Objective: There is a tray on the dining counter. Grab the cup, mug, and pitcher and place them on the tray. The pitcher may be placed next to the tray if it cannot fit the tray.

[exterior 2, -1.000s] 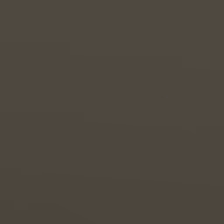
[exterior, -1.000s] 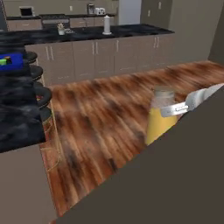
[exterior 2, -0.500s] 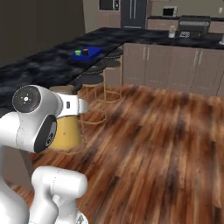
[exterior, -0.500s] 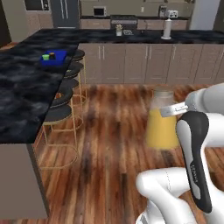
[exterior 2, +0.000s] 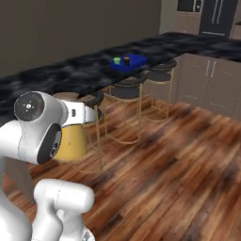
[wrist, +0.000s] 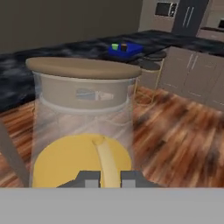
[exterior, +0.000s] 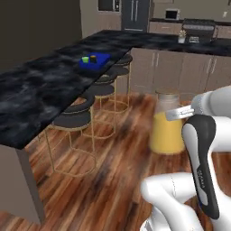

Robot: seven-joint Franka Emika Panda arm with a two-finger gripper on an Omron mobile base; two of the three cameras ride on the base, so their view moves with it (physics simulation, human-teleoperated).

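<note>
The dining counter (exterior: 40,99) runs across the upper left of the left base view, bearing the tray (exterior: 94,62) with the cup (exterior: 85,59) and mug (exterior: 93,58) on it, while the pitcher (exterior: 168,124) sits at centre right, clamped in the closed gripper (wrist: 107,178).

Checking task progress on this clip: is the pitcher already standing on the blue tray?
No. The pitcher is carried in the gripper above the wooden floor, while the tray sits far off on the dining counter.
</note>
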